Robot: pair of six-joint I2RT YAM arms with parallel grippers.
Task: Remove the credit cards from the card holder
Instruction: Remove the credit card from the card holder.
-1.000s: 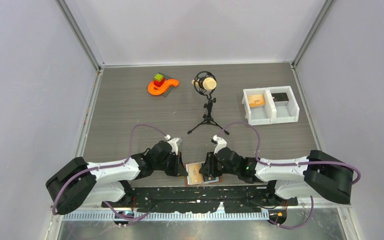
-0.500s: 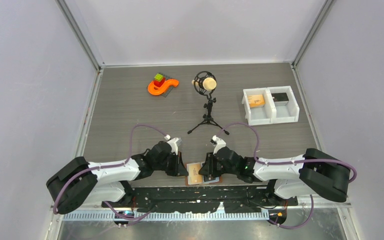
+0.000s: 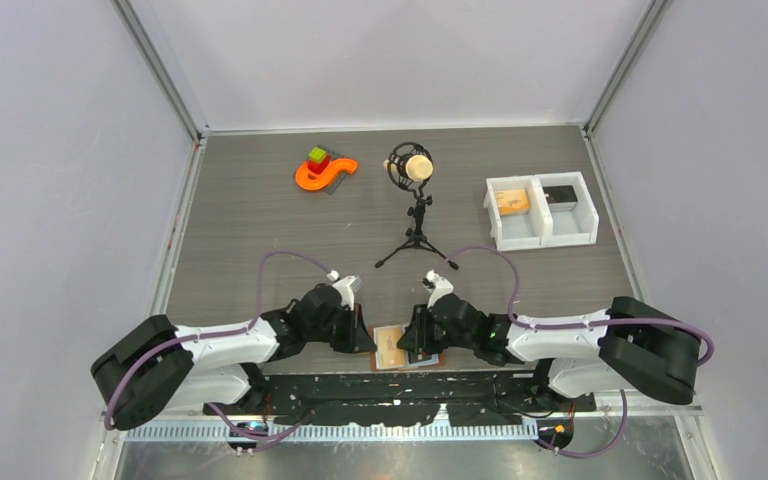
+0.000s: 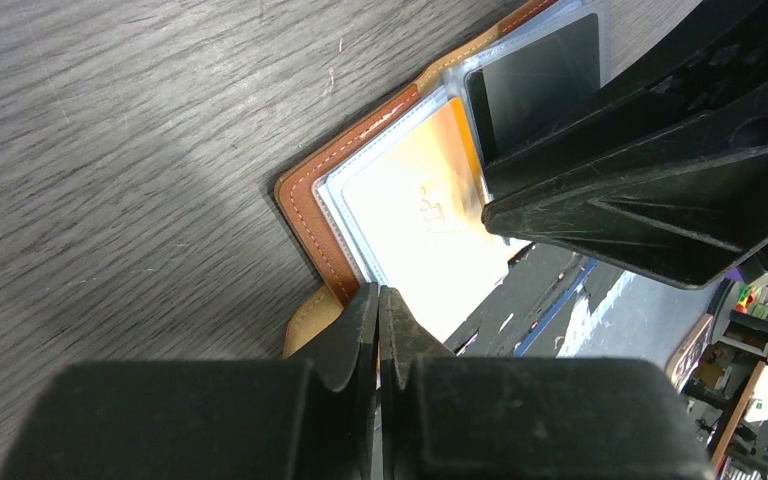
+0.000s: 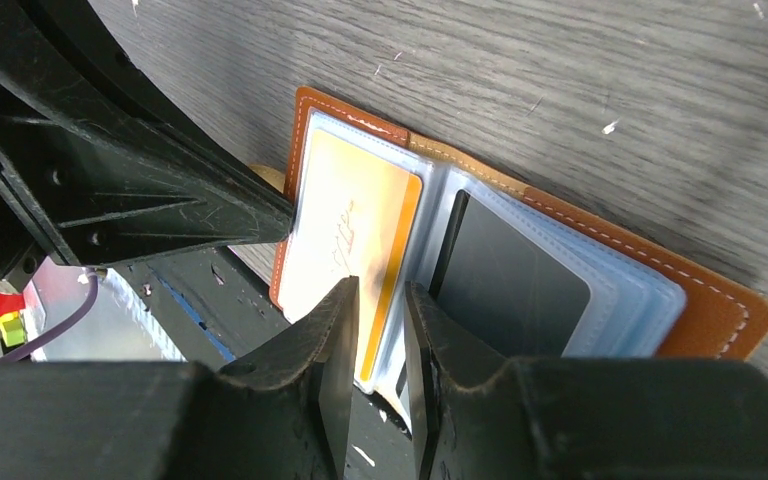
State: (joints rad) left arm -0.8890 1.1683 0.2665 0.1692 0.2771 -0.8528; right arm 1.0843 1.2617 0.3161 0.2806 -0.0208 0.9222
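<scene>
Jaws of my right claw stand narrowly parted over the orange card's near end, gripping nothing I can see. The card's long axis runs straight away from them. Beside it my left claw, clenched, sits at the left corner of the holder, which lies open at the surface's near edge.

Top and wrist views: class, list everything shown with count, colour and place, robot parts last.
table: one, grey, under everything.
card holder: one, brown, open, near edge.
orange card: one, orange-white, holder's left sleeve.
dark card: one, black, holder's right sleeve.
microphone: one, black and cream, centre.
toy: one, orange, far left.
bin: one, white, two compartments, far right.
left gripper: one, black, shut at holder's edge.
right gripper: one, black, slightly open over orange card.
</scene>
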